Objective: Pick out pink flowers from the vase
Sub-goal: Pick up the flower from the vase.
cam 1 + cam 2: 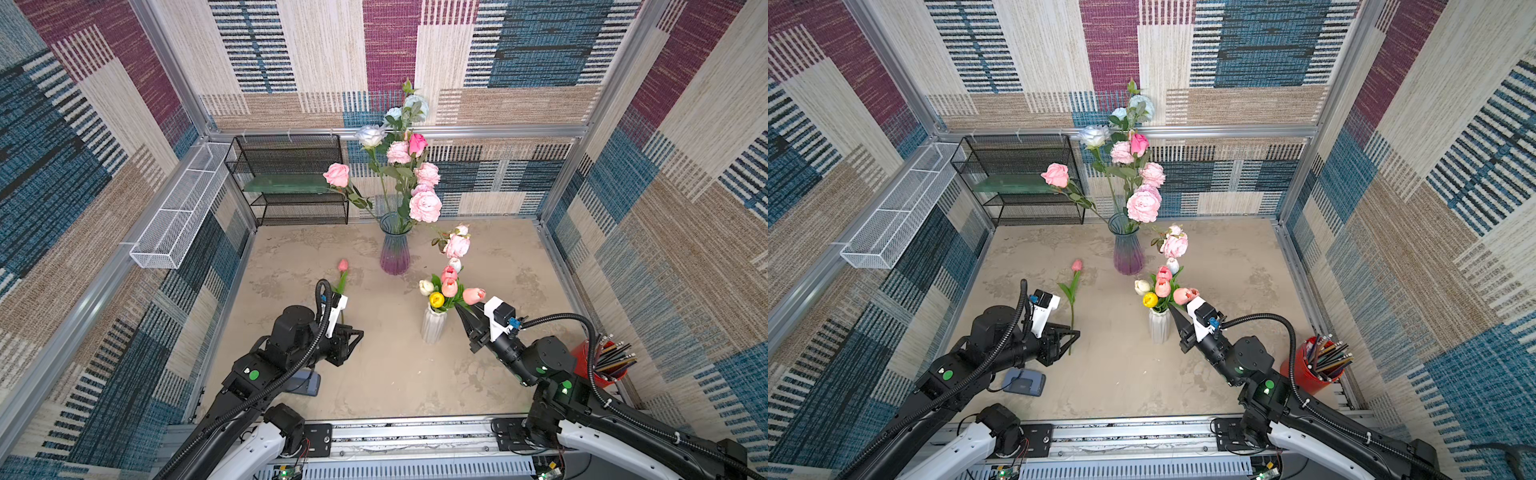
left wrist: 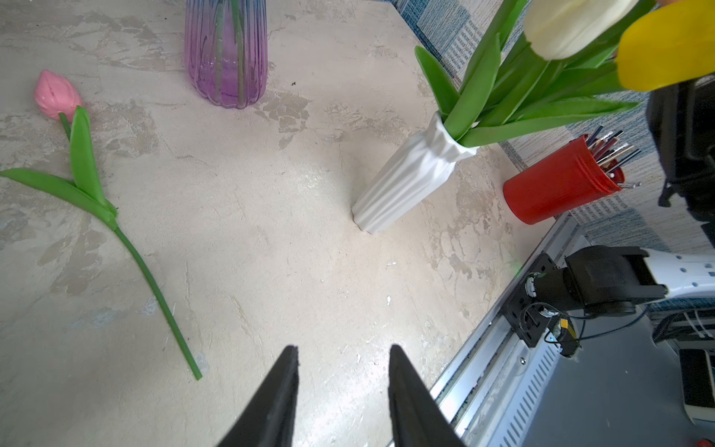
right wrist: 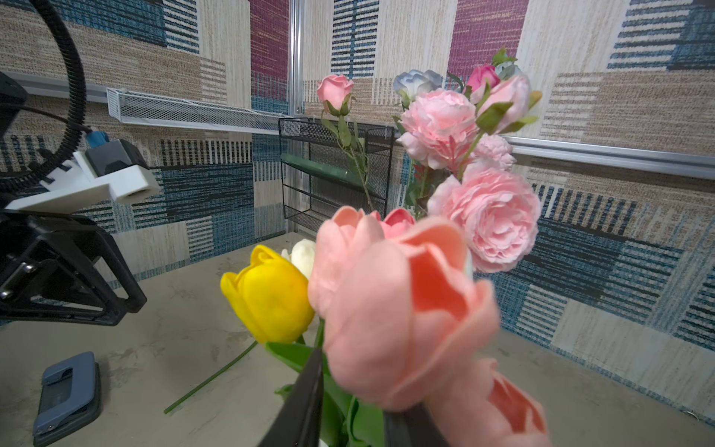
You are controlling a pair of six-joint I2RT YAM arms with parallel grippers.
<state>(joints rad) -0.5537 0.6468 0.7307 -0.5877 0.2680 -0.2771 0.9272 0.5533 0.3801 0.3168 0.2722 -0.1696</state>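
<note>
- Sandy table [image 1: 395,374] [image 1: 1121,382] in both top views; pink tulips [image 1: 449,286] [image 1: 1163,286] stand in the white vase [image 1: 433,328] [image 1: 1159,328].
- Left wrist view: your left claw [image 2: 343,347] is part open, empty.
- Right wrist view: your right claw [image 3: 354,387] sits narrow under one pink tulip [image 3: 402,321]; gripping, you cannot tell. It looks light and bendy, so hold the stem.

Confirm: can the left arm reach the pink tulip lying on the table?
Probably yes. The pink tulip lies flat on the bare table, its stem end close beside the left pincer, which is open and empty. Nothing stands between them.
</note>
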